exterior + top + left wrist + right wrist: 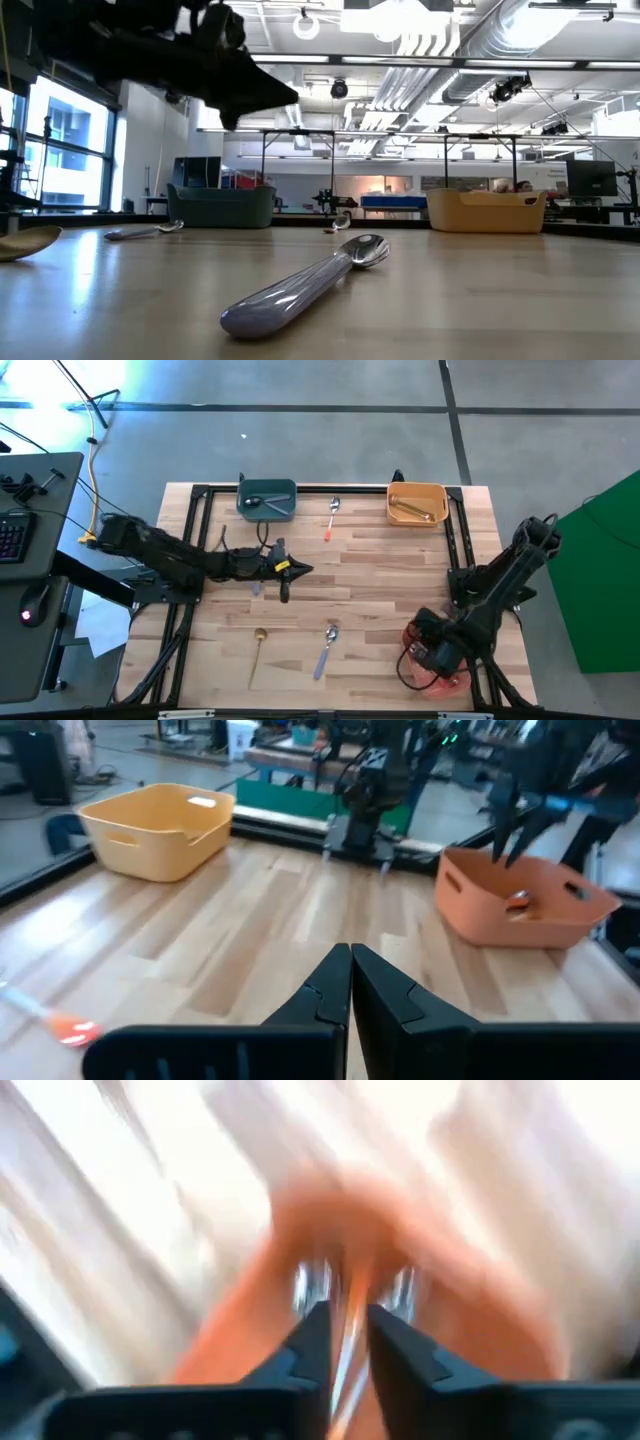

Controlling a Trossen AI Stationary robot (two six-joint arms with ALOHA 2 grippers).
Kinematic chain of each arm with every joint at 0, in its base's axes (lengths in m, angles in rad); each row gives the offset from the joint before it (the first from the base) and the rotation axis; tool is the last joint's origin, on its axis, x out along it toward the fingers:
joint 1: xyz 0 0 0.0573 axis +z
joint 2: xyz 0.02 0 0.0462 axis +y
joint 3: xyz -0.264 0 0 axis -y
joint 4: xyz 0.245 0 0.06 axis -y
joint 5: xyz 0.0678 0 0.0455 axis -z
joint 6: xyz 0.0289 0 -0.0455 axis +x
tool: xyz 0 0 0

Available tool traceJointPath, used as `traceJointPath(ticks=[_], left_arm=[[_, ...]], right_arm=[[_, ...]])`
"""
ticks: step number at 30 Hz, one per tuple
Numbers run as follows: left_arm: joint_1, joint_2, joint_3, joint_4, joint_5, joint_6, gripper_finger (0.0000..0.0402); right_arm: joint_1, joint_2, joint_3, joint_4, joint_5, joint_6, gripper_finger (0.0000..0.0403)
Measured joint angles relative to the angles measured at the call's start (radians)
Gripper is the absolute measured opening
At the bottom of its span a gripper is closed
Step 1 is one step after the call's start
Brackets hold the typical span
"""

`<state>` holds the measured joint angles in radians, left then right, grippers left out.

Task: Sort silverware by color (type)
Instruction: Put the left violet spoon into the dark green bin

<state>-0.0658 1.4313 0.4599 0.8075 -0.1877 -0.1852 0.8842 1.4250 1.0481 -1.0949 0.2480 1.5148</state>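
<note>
Across the wooden desk (380, 590) three bins are counted: a teal bin (267, 500) and an orange bin (417, 503) at the far edge, and a red-pink bin (437, 665) at the near right corner. Two arms are seen. The left tool (297, 569) is held above the middle of the desk, its fingers pressed together with nothing between them. The right tool (437, 653) is lowered over the red-pink bin; its fingers stand slightly apart around what may be a slim red-handled piece, though the wrist view is too blurred to be sure.

Four pieces of silverware are counted loose on the desk. A lavender-handled spoon (326, 647) with a silver bowl lies near the front, a gold spoon (258, 650) just left of it, a red-handled spoon (332, 517) between the two far bins, and another spoon partly hidden under the left arm. A dark utensil (263, 502) is seen in the teal bin and a gold utensil (410, 510) in the orange one.
</note>
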Motion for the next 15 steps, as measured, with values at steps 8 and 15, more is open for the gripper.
traceJointPath(ticks=[8, 15], left_arm=[[0.0, -0.378, 0.0, -0.553, -0.096, -0.028, 0.0003], [-0.011, -0.553, 0.0, -0.944, -0.13, -0.158, 0.0003]], right_arm=[[-0.199, -0.019, -0.014, 0.152, 0.316, -0.561, 0.0007], [-0.533, -0.019, -0.198, 0.851, 0.118, -1.255, 0.0001]])
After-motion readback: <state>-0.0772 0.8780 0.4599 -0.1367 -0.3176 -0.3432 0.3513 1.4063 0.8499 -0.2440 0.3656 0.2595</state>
